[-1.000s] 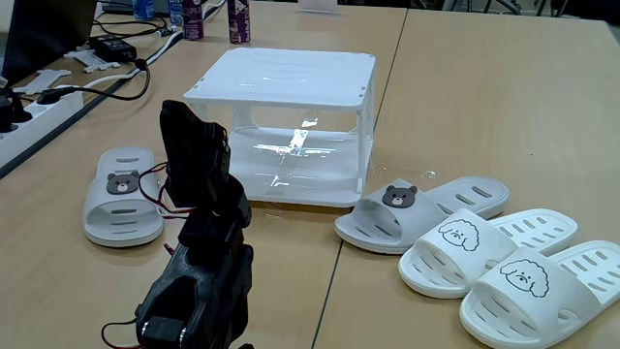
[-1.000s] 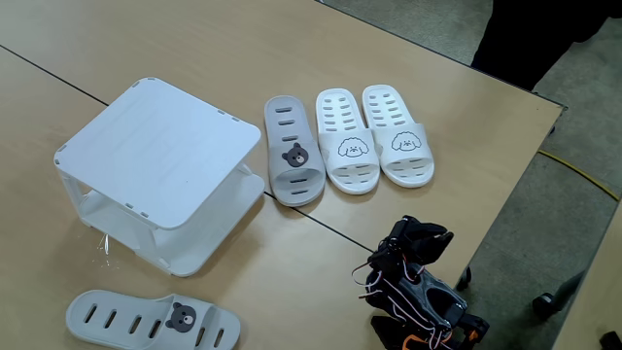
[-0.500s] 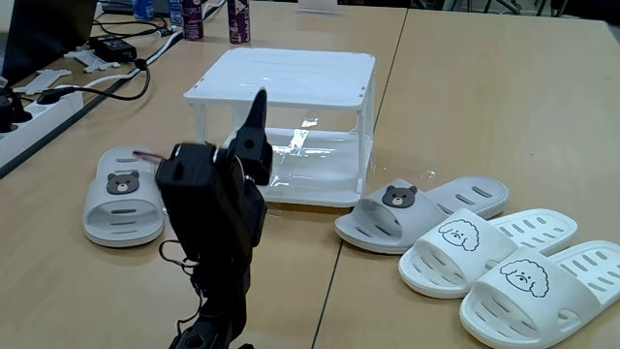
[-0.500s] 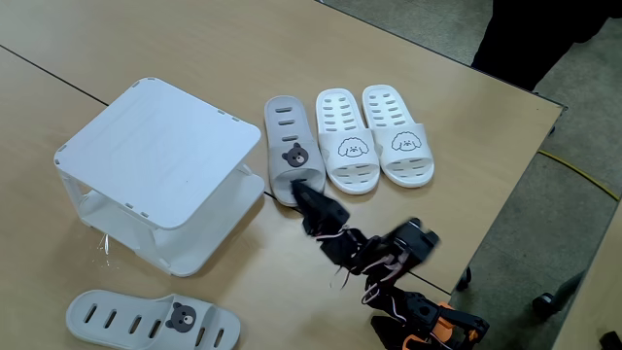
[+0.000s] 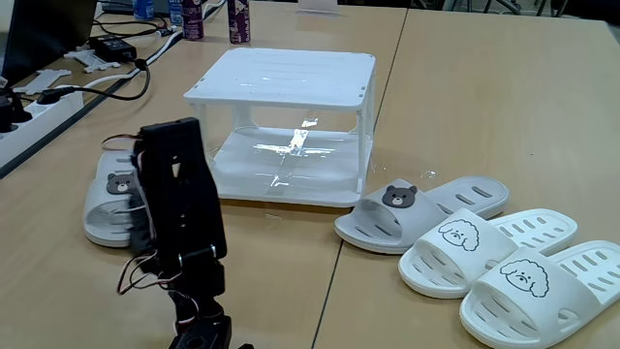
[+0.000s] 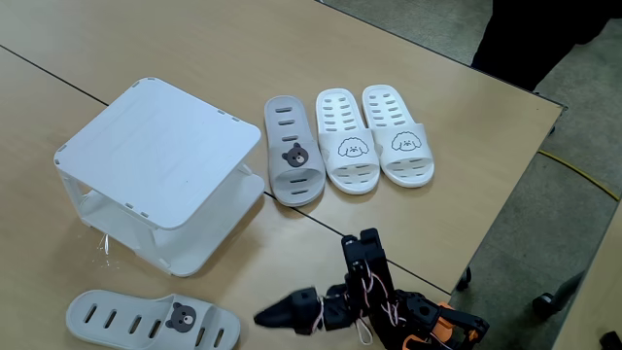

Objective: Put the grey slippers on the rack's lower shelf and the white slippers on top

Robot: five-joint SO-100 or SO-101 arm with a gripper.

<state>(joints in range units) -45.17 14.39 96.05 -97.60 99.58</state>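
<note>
Swung away from the rack, the black tool points, nearly closed and empty, toward the nearest grey slipper lying apart on the tabletop, seemingly lining up a grasp.

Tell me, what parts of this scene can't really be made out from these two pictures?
- The grey slipper left of the rack: the black arm covers its right part in a fixed view.
- The pincer: too dark and small in a fixed view to tell whether it is open or shut.
- The nearest white slipper: cut off by the right and bottom edges in a fixed view.
</note>
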